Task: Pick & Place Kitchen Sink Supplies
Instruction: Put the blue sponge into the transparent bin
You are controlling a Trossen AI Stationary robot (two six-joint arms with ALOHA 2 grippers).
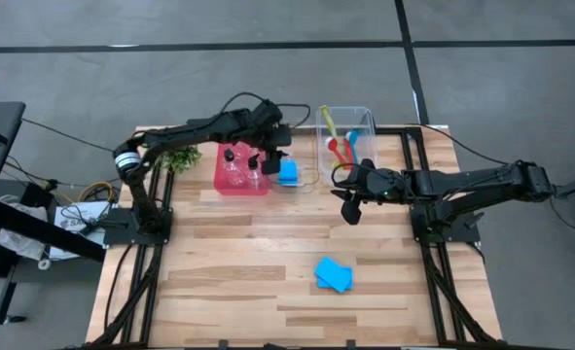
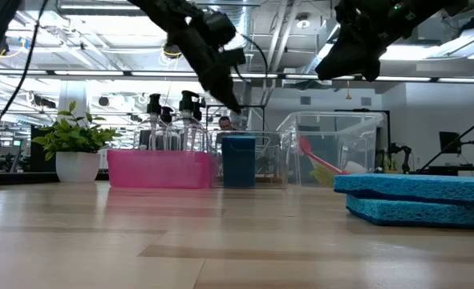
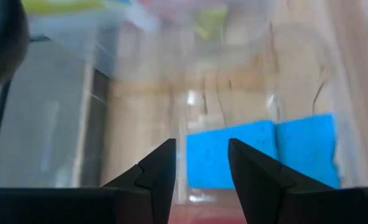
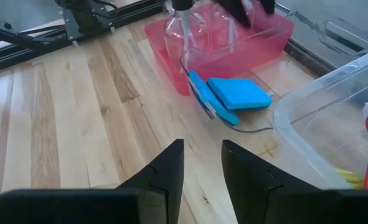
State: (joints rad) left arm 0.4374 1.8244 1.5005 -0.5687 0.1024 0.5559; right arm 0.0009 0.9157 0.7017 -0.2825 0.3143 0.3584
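Note:
Clear bottles with black caps (image 1: 240, 160) (image 2: 172, 112) stand in a red bin (image 1: 238, 180). Beside it, blue sponges (image 1: 288, 172) (image 4: 236, 93) (image 3: 258, 149) sit in a small clear container. Red, blue and yellow-green brushes (image 1: 338, 146) lie in a larger clear bin (image 1: 365, 122). Two more blue sponges (image 1: 333, 274) (image 2: 417, 197) lie stacked flat on the table near its front. My left gripper (image 1: 270, 160) (image 3: 201, 155) hangs open just above the sponges by the red bin. My right gripper (image 1: 350, 206) (image 4: 202, 152) is open and empty, raised over the table in front of the clear bin.
A leafy plant in a white pot (image 1: 182, 157) (image 2: 76, 132) stands left of the red bin. Black frame rails (image 1: 433, 262) run along the table's sides. Bare wood (image 1: 229, 272) spreads across the table's middle and near part around the stacked sponges.

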